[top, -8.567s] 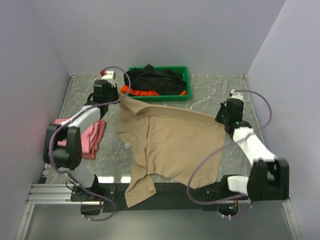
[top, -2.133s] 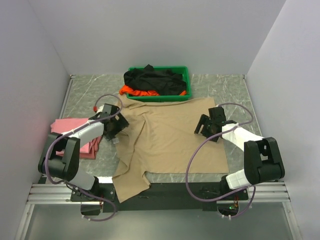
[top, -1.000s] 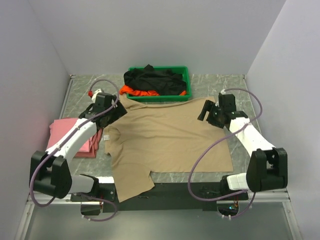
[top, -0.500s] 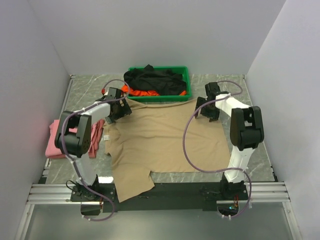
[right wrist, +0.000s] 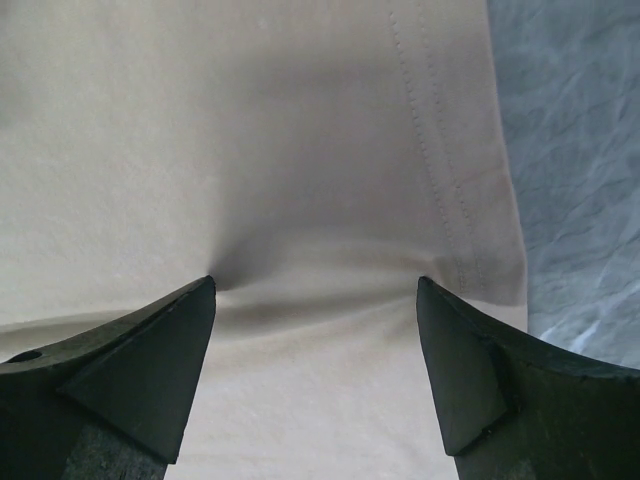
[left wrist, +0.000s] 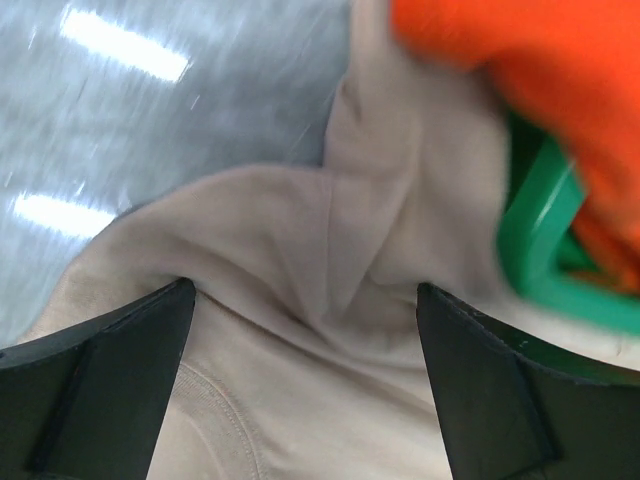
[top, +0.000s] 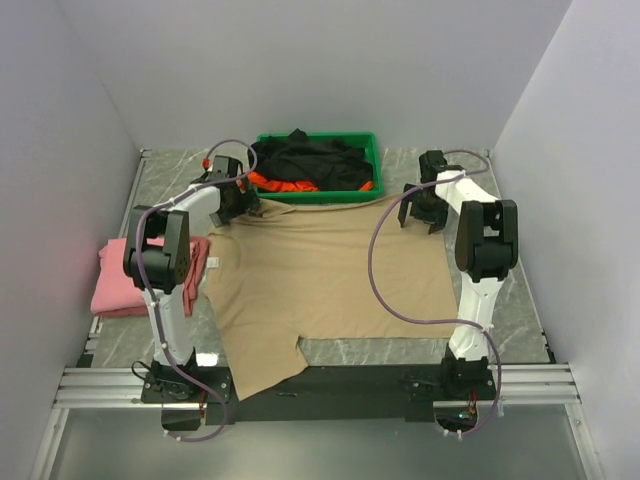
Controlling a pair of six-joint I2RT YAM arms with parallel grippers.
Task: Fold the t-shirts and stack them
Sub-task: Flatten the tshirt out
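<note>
Left jaws: wide open on creased beige t-shirt [top: 320,280]
Right jaws: wide open, holding nothing
Right wrist only: double-stitched hem [right wrist: 440,160]
Top only: folded pink t-shirt [top: 115,285]

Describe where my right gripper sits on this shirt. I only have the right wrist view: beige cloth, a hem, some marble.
Observer: The right gripper is at the far right corner of the beige t-shirt, which lies spread on the table.
Operator: Report the left side.
Observer: The left gripper is open over a bunched fold at the shirt's far left corner, beside the green tray.
Operator: List the other shirts.
Observer: A black t-shirt and an orange t-shirt are in the tray; a pink t-shirt lies at the table's left edge.
</note>
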